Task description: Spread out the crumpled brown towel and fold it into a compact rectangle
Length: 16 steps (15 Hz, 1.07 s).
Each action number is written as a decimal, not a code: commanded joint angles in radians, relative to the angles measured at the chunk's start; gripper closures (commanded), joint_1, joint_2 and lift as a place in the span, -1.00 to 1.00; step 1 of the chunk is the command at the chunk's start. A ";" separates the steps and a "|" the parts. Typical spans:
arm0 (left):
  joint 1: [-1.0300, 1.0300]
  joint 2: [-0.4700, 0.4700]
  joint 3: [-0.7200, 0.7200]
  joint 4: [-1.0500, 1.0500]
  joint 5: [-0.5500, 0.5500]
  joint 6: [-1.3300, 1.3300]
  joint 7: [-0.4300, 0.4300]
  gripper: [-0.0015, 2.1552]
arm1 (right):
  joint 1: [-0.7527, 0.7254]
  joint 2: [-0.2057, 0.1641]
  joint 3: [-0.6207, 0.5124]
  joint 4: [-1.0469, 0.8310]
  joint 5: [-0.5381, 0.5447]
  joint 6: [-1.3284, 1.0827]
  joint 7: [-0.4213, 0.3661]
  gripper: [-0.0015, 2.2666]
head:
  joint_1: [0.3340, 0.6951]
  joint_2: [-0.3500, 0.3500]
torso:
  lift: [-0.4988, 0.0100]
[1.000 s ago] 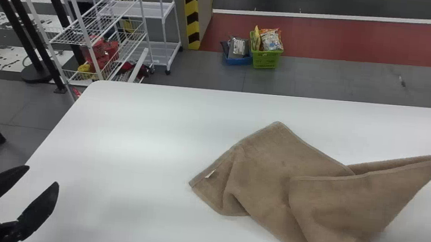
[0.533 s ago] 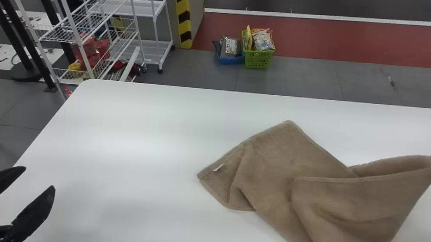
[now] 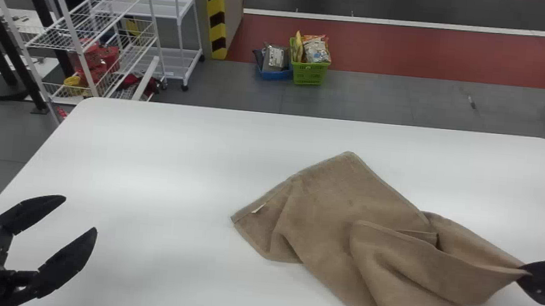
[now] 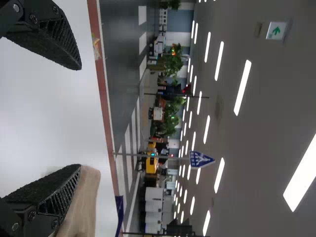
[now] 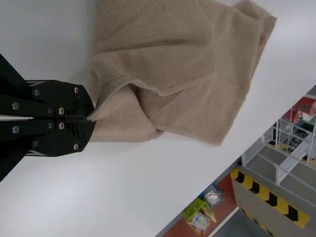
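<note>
From here, the crumpled brown cloth towel (image 3: 337, 203) trails leftward from the flat-fingered black right gripper (image 3: 526, 274) pinching its end, well short of the empty, wide-splayed black left gripper (image 3: 80, 214).

So it's rocking plain black hardware: the left gripper (image 3: 80, 214) has chunky tapered fingers (image 4: 64, 197) with ribbed inner sides, the right gripper (image 3: 523, 273) a bunch of round silvery screws (image 5: 61, 110).
</note>
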 commanded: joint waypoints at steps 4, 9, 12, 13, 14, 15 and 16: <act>-0.070 0.017 -0.196 -0.010 -0.201 0.069 0.012 -0.82 | 0.005 0.014 -0.015 0.008 0.019 0.002 0.011 0.16 | 1.00 -0.29 | 0.46; -0.176 0.012 -0.338 -0.011 -0.259 0.231 0.098 -0.82 | 0.003 0.029 0.002 0.034 0.028 0.002 0.011 0.16 | 1.00 -0.56 | 0.46; -0.203 0.011 -0.404 0.002 -0.299 0.231 0.177 -0.82 | 0.005 0.040 0.008 0.036 0.039 0.002 0.011 0.16 | 1.00 -0.63 | 0.46; -0.213 0.011 -0.421 0.010 -0.325 0.231 0.185 -0.82 | 0.005 0.041 0.008 0.036 0.039 0.002 0.011 0.16 | 1.00 -0.67 | 0.46; -0.226 0.009 -0.437 0.022 -0.357 0.234 0.196 -0.82 | 0.005 0.044 0.011 0.036 0.039 0.002 0.011 0.16 | 1.00 -0.69 | 0.46; -0.240 0.011 -0.446 0.036 -0.383 0.241 0.208 -0.82 | 0.005 0.046 0.014 0.036 0.039 0.002 0.011 0.16 | 1.00 -0.70 | 0.46; -0.256 0.007 -0.453 0.048 -0.419 0.244 0.209 -0.82 | 0.005 0.048 0.019 0.036 0.039 0.002 0.011 0.16 | 1.00 -0.71 | 0.46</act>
